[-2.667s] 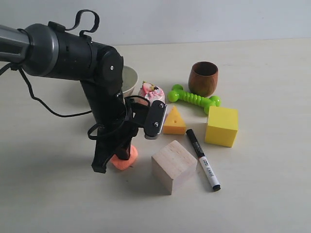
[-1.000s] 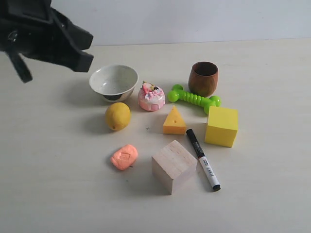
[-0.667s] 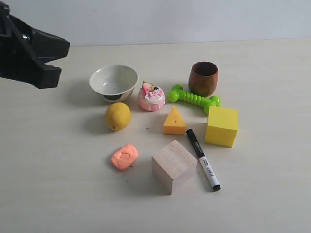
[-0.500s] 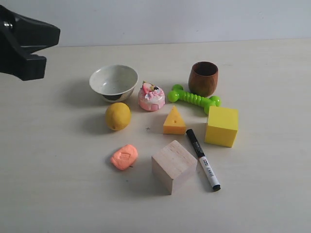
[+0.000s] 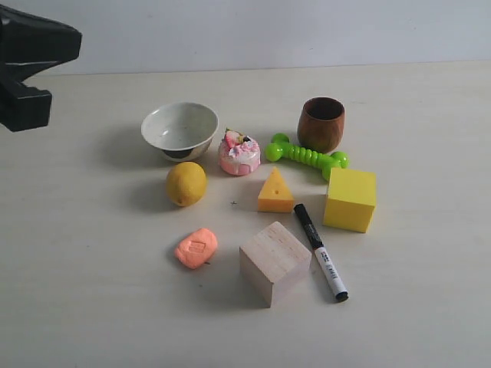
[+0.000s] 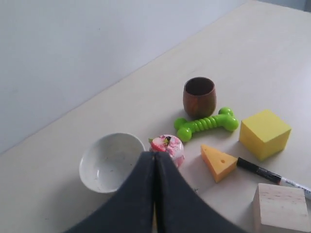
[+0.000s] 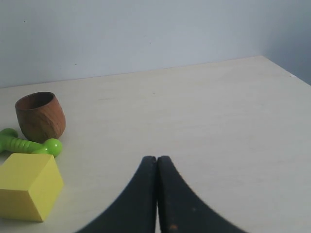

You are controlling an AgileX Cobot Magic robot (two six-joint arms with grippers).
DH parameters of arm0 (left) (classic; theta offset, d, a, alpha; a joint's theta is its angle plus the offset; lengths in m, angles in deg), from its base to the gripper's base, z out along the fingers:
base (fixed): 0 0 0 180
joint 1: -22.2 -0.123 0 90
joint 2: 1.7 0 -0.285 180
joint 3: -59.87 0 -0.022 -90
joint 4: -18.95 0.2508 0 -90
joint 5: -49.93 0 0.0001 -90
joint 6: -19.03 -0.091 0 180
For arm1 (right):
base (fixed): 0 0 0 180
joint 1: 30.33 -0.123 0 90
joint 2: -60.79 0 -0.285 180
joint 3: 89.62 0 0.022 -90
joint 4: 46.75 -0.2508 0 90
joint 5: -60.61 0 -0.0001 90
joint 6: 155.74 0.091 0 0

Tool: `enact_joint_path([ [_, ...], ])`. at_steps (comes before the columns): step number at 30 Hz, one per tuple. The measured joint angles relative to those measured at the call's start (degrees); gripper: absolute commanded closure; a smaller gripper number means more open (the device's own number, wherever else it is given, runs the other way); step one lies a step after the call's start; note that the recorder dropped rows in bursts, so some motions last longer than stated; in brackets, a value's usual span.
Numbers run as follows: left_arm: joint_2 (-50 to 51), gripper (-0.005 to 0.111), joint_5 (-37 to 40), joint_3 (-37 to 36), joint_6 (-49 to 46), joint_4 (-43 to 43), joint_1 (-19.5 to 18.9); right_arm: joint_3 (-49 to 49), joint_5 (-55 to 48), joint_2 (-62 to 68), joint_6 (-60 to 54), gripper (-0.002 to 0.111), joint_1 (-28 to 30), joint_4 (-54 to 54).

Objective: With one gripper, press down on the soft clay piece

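Observation:
The soft clay piece [image 5: 196, 248], a flattened salmon-orange lump with a rectangular dent, lies on the table in the exterior view, left of the wooden block [image 5: 274, 261]. Nothing touches it. My left gripper [image 6: 155, 156] is shut and empty, its black tips together high above the table; its black bulk [image 5: 31, 65] shows at the exterior view's upper left edge, far from the clay. My right gripper [image 7: 156, 158] is shut and empty over bare table; it is outside the exterior view. The clay is hidden in both wrist views.
Around the clay stand a lemon [image 5: 186, 183], white bowl [image 5: 179, 129], pink cake toy [image 5: 238, 153], cheese wedge [image 5: 275, 191], green bone toy [image 5: 306, 155], brown cup [image 5: 321, 123], yellow cube [image 5: 350, 199] and a marker [image 5: 320, 251].
The left arm has lifted off the clay, leaving the dent, and drawn back up and to the left until only its end shows at the frame edge. The objects have not moved.

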Motion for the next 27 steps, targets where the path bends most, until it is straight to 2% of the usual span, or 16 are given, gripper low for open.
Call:
enact_joint_path([
  [3,-3.17,0.107,-1.78,-1.71,-0.79,0.00,-0.54,0.00,0.00,0.00,0.00,0.107,0.00,0.00],
  [6,-7.49,0.107,-3.21,-5.05,-0.93,0.00,-3.25,0.00,0.00,0.00,0.00,0.107,0.00,0.00],
  [11,-18.12,0.107,-3.88,-14.00,3.79,-0.24,-11.97,0.00,0.00,0.00,0.00,0.107,0.00,0.00],
  [16,-30.40,0.107,-3.99,-24.09,7.72,-1.97,-23.39,0.00,0.00,0.00,0.00,0.107,0.00,0.00],
  [21,-39.97,0.107,-4.10,-30.98,8.35,-4.83,-33.53,0.00,0.00,0.00,0.00,0.107,0.00,0.00],
  [23,-42.41,0.107,-4.10,-32.99,8.48,-5.39,-36.04,0.00,0.00,0.00,0.00,0.107,0.00,0.00],
  [27,-45.44,0.107,-5.33,-36.60,8.48,-5.78,-37.97,0.00,0.00,0.00,0.00,0.107,0.00,0.00],
])
